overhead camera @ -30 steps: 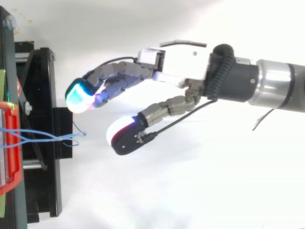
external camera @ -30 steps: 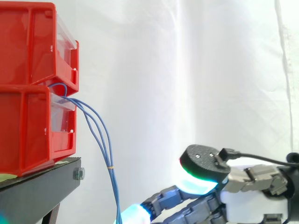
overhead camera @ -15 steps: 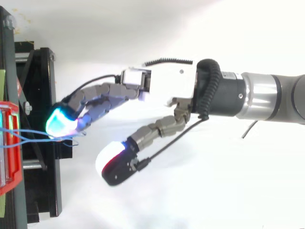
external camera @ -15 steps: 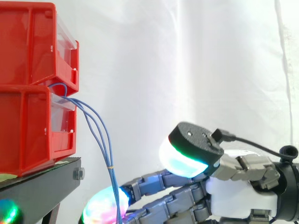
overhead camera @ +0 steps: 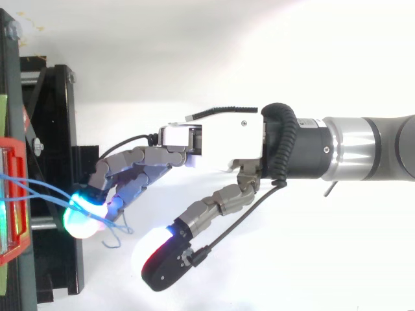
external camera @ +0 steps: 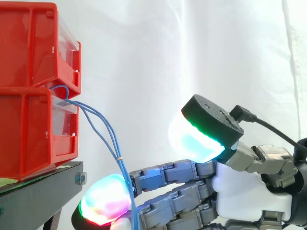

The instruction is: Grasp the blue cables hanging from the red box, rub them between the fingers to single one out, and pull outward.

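Note:
Several thin blue cables (external camera: 119,155) come out between two stacked red bins (external camera: 29,134) and hang down to the right, tied by a small yellow band. My hand (external camera: 240,191) reaches in from the right below the bins. Its straight fingers lie against the cables, with a glowing fingertip (external camera: 105,205) just past them. The thumb pad (external camera: 196,141) stands raised, well apart from the fingers. From above, the cables (overhead camera: 39,188) run from the bin to the cyan fingertip (overhead camera: 81,220), and their loose ends curl beside it. Nothing is pinched between thumb and fingers of the hand (overhead camera: 227,136).
The bins sit on a black stand (external camera: 43,187), whose edge is close to the left of the fingertips. A white curtain hangs behind. There is free room to the right of the stand, around the arm (overhead camera: 363,146).
The hand has moved further left and risen in the side view. Its fingers now touch the cables and have pushed them sideways; the thumb still stands apart from the fingers.

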`<state>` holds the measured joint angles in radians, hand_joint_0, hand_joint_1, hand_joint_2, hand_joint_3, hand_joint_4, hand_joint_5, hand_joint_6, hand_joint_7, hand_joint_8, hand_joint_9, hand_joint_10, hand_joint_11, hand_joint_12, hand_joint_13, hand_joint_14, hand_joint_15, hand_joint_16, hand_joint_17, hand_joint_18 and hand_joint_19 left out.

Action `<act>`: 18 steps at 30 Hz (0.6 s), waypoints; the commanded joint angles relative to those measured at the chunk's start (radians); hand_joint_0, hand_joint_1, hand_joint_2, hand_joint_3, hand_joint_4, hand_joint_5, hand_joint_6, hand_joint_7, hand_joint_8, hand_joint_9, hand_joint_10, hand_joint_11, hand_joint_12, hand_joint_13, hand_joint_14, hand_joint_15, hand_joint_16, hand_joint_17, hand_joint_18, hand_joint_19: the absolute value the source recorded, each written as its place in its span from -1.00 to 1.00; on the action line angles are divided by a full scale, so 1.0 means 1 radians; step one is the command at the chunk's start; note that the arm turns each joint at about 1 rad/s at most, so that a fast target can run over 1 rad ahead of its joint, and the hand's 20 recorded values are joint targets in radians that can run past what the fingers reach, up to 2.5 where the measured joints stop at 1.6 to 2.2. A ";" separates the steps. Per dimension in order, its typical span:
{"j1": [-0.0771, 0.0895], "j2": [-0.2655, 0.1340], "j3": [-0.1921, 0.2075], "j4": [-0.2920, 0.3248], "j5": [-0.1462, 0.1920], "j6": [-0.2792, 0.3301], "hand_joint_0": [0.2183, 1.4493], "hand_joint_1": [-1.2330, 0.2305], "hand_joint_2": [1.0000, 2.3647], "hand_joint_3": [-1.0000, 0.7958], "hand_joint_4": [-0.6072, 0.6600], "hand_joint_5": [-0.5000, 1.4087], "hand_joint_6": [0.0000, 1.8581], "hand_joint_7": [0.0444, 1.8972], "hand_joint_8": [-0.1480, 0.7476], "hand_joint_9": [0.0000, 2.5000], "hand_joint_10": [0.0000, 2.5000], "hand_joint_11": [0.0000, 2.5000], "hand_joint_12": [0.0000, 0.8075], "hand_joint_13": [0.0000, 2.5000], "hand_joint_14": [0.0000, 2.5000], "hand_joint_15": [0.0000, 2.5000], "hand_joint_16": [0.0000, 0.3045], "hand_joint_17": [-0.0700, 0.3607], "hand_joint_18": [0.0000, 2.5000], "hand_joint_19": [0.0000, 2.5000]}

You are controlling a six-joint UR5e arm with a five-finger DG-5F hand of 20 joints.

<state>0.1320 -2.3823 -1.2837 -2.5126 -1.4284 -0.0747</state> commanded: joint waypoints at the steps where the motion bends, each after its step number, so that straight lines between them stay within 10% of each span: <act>1: -0.003 0.000 0.001 -0.006 -0.011 0.020 -0.47 -0.25 -1.00 -0.41 0.36 -0.56 -0.46 0.11 -0.06 -0.51 -0.99 -0.87 -0.10 -0.68 -0.99 -0.81 -0.68 -0.17 -0.64 -0.62; 6: -0.008 0.000 0.012 -0.006 -0.023 0.023 -0.40 -0.30 -0.99 -0.30 0.22 -0.55 -0.44 0.39 -0.05 -0.49 -0.99 -0.81 -0.12 -0.65 -0.99 -0.79 -0.69 -0.19 -0.62 -0.60; 18: -0.012 0.000 0.084 -0.127 -0.024 0.027 -0.39 -0.35 -0.98 -0.18 0.23 -0.63 -0.18 0.04 -0.02 -0.49 -0.99 -0.74 -0.10 -0.64 -0.99 -0.77 -0.69 -0.18 -0.59 -0.59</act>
<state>0.1216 -2.3823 -1.2219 -2.5850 -1.4517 -0.0496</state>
